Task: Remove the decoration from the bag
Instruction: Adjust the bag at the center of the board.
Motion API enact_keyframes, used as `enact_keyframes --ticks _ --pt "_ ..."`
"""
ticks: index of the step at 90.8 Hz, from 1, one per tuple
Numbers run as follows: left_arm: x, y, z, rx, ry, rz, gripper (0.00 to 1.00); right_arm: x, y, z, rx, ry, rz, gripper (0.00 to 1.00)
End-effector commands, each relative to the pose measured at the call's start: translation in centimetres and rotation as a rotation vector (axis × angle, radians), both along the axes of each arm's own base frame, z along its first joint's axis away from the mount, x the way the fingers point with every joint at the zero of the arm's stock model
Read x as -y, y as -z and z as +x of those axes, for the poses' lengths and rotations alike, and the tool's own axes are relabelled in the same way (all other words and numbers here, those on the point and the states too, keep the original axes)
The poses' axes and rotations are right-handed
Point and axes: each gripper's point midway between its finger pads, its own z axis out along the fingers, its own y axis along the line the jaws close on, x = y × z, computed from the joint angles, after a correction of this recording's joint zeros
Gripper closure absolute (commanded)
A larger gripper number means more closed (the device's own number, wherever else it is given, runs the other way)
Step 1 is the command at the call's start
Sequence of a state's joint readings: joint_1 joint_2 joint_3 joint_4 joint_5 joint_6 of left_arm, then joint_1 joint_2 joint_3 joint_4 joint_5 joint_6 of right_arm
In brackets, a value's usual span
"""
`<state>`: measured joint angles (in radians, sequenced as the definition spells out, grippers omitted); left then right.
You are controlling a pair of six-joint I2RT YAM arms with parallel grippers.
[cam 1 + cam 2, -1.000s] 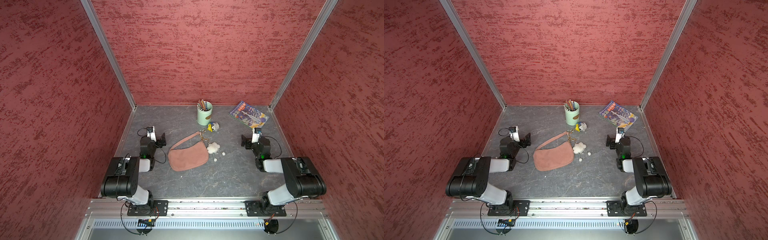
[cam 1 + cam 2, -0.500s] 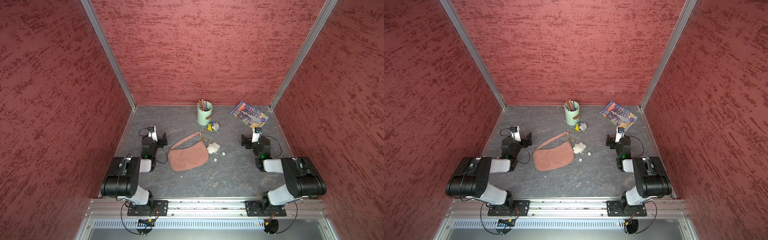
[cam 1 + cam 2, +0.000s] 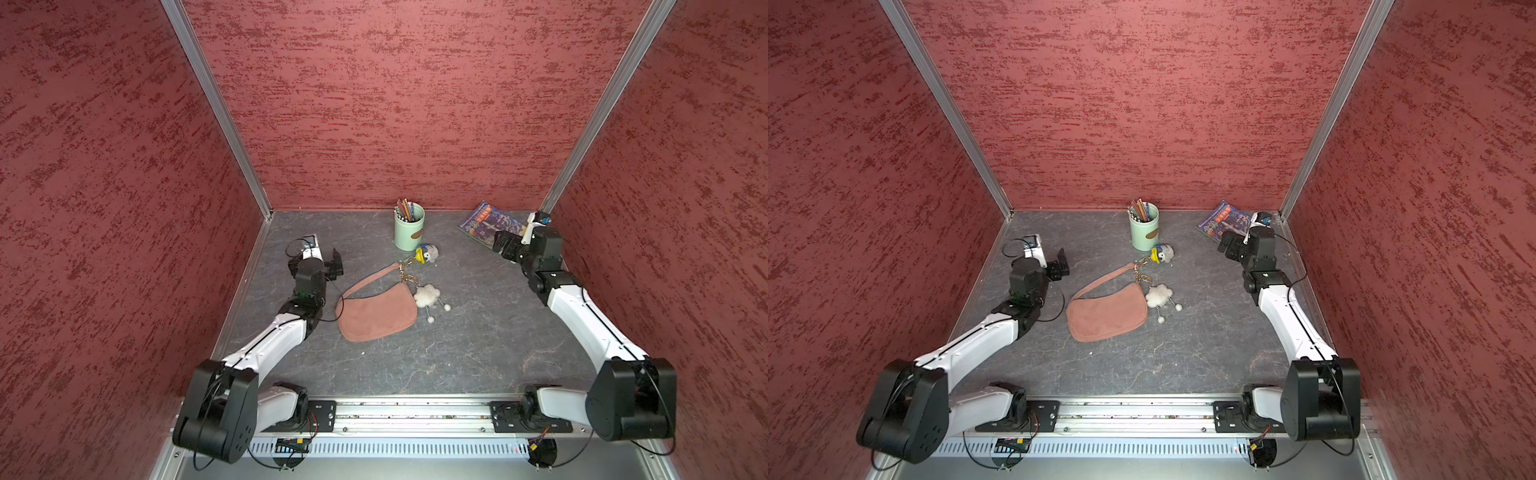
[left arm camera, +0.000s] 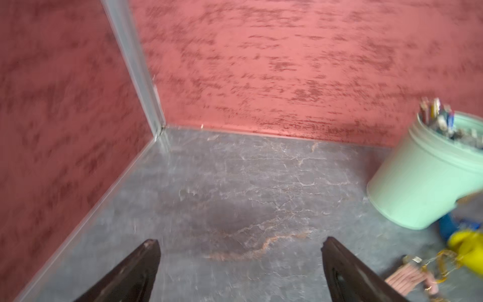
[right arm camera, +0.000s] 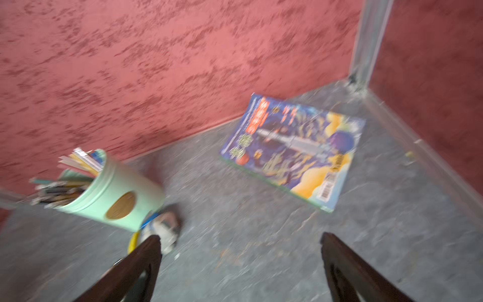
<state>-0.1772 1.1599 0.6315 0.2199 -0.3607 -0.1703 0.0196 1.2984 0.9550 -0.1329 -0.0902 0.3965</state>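
Lying midway on the surface point(image 3: 457, 353), the bag point(image 3: 376, 316) has two charms at its strap end: one white fluffy charm point(image 3: 427, 296), one blue-and-yellow plush charm point(image 3: 428, 253) by the single pencil cup point(image 3: 409, 230). One book point(image 3: 484, 224) lies near the right claw point(image 5: 239, 239); it and the left claw point(image 4: 239, 244) gape, empty.

Robot lab booth, red textured wall panels point(image 3: 395, 104), aluminium corner posts point(image 3: 217, 108), grey marbled floor point(image 3: 457, 353), metal mounting rail point(image 3: 411, 417).

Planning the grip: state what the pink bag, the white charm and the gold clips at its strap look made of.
Bag: suede-like fabric, matte, no shine. White charm: fluffy plush, fuzzy outline. Clips: likely gold-toned metal, small glints; too small to be sure.
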Motion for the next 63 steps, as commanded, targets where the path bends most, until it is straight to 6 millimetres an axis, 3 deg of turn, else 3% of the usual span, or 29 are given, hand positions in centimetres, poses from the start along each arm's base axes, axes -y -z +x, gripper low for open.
enact_keyframes --ticks 1,10,27,32,41,50,63 --pt "-1.7 3.7 -2.7 -0.216 -0.052 -0.37 0.0 -4.8 4.0 -2.7 -0.251 -0.121 0.279 0.11" --pt "-1.6 3.7 -3.3 -0.245 -0.017 -0.502 0.0 -7.8 4.1 -4.0 -0.309 -0.148 0.204 0.13" --pt "0.7 4.3 -4.9 -0.377 0.034 -0.47 0.0 -14.4 4.4 -7.0 -0.375 -0.34 0.061 0.16" --pt "1.6 4.6 -5.6 -0.402 0.05 -0.429 0.0 -16.5 5.5 -7.8 -0.421 -0.399 0.032 0.2" --pt "4.2 5.9 -6.8 -0.459 0.112 -0.379 0.0 -20.4 7.6 -8.8 -0.488 -0.492 -0.057 0.37" --pt "6.2 7.9 -7.5 -0.516 0.167 -0.385 0.05 -23.3 9.3 -9.1 -0.524 -0.561 -0.145 0.49" --pt "7.7 10.3 -7.3 -0.599 0.2 -0.421 0.13 -26.7 11.9 -9.2 -0.588 -0.631 -0.141 0.53"
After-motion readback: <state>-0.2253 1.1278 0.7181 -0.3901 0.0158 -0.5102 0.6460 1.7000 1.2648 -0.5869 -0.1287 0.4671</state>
